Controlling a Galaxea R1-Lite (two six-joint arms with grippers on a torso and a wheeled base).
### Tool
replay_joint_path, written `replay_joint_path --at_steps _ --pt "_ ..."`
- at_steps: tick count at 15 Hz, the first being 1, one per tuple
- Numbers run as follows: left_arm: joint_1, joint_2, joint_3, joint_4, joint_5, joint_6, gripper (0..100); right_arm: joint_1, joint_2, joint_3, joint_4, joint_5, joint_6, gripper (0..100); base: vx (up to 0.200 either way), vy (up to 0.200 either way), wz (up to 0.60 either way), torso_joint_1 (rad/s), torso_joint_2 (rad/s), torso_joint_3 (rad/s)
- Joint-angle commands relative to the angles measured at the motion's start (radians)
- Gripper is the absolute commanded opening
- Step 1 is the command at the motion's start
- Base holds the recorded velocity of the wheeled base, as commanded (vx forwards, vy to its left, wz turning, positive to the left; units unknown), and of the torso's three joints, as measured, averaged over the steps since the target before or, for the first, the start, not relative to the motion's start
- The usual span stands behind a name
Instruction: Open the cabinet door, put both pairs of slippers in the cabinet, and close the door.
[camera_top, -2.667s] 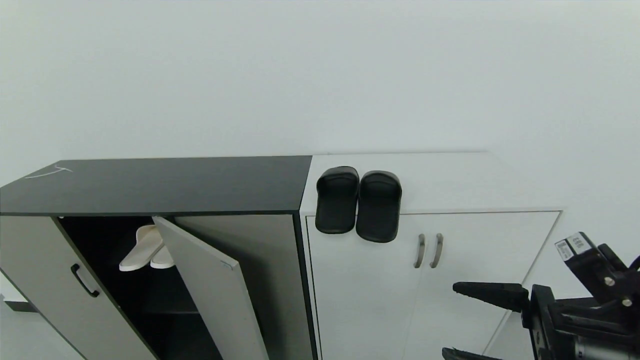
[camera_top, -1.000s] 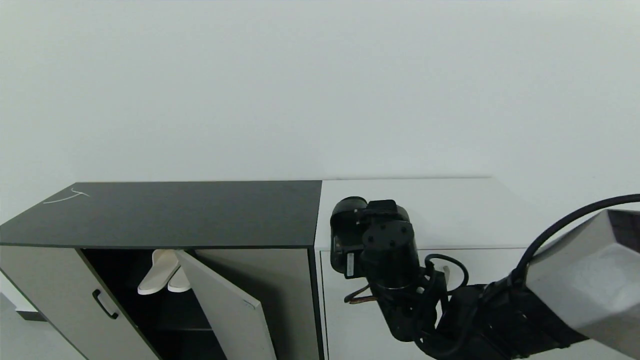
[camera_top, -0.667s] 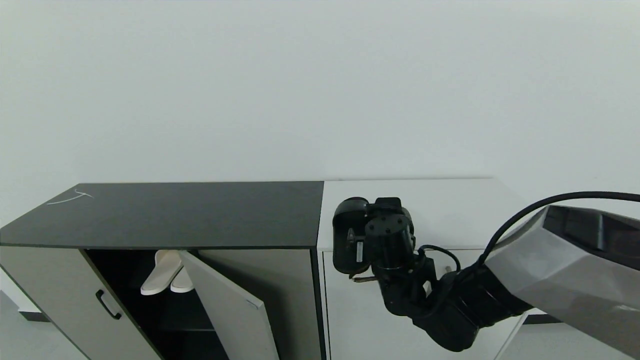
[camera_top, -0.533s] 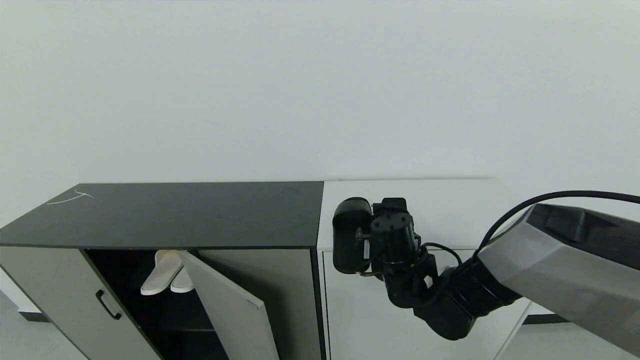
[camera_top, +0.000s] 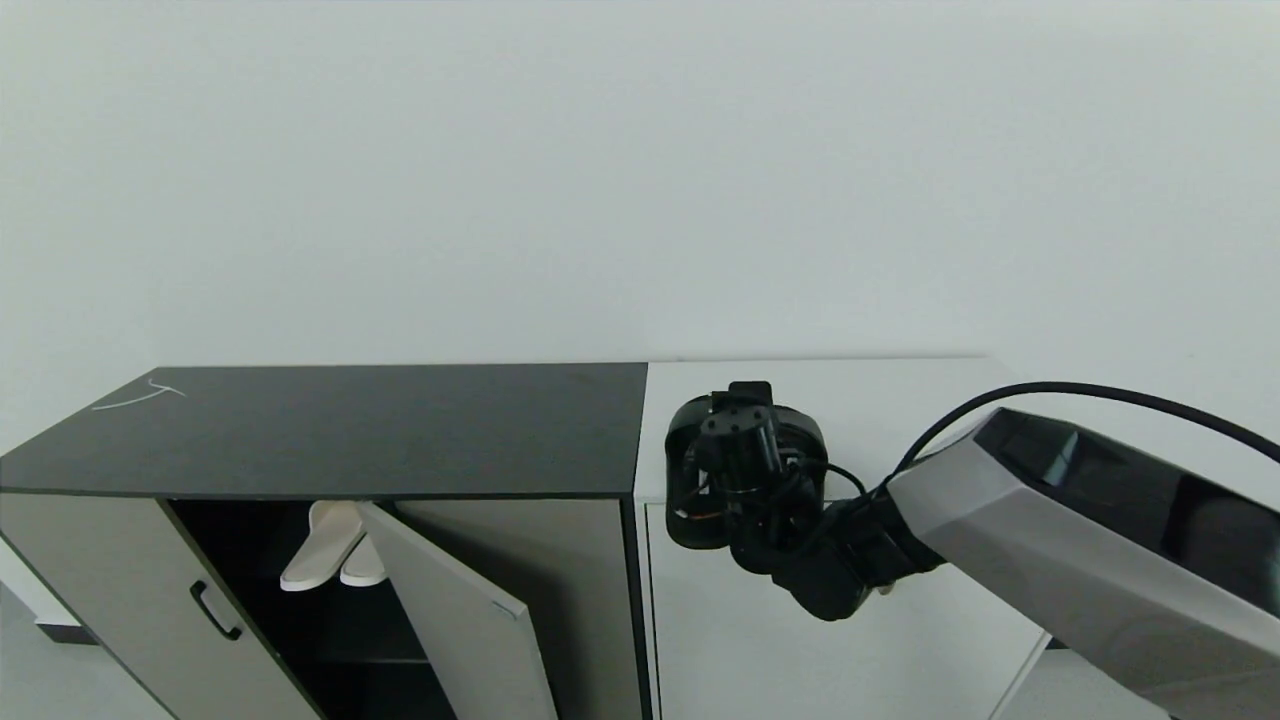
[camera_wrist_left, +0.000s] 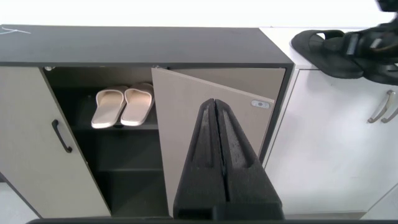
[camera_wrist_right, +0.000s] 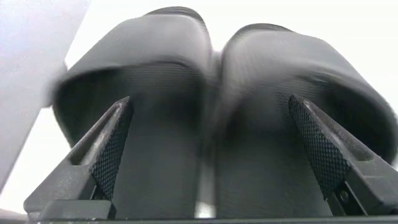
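Black slippers (camera_wrist_left: 323, 45) lie side by side on the white cabinet's top (camera_top: 900, 410), heels over its near edge, just right of the dark cabinet (camera_top: 350, 420), whose door (camera_top: 450, 600) stands ajar with the white slippers (camera_top: 335, 545) on the upper shelf (camera_wrist_left: 118, 128). Right gripper (camera_wrist_right: 208, 118) straddles the black pair, jaws spread wide. Left gripper (camera_wrist_left: 216, 124) is pinched shut, empty. Grasping this pair seems in hand; next, squeeze both together, lift, carry left.

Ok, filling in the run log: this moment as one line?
right hand: open around black slippers on white cabinet | left hand: shut, empty | white slippers: on shelf inside dark cabinet | door: open
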Motion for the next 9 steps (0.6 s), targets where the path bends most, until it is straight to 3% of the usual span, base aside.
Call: replay_joint_path --at_steps 1,6,7,9 --pt "0.0 0.002 0.0 0.0 0.001 0.0 0 -0.033 0.082 -0.109 0.036 0.0 0.0 100 0.0 0.0 0.0 0.0 0.0 0.0" --pt "0.0 0.002 0.0 0.0 0.0 0.0 0 -0.109 0.165 -0.309 0.151 0.0 0.0 100 0.0 0.0 0.0 0.0 0.0 0.0" --pt "0.0 0.002 0.0 0.0 0.001 0.0 0 -0.112 0.168 -0.321 0.157 0.001 0.0 0 0.0 0.0 0.0 0.0 0.0 0.0" --pt "0.0 0.002 0.0 0.0 0.0 0.0 0 -0.109 0.158 -0.324 0.157 0.001 0.003 0 0.0 0.0 0.0 0.0 0.0 0.0"
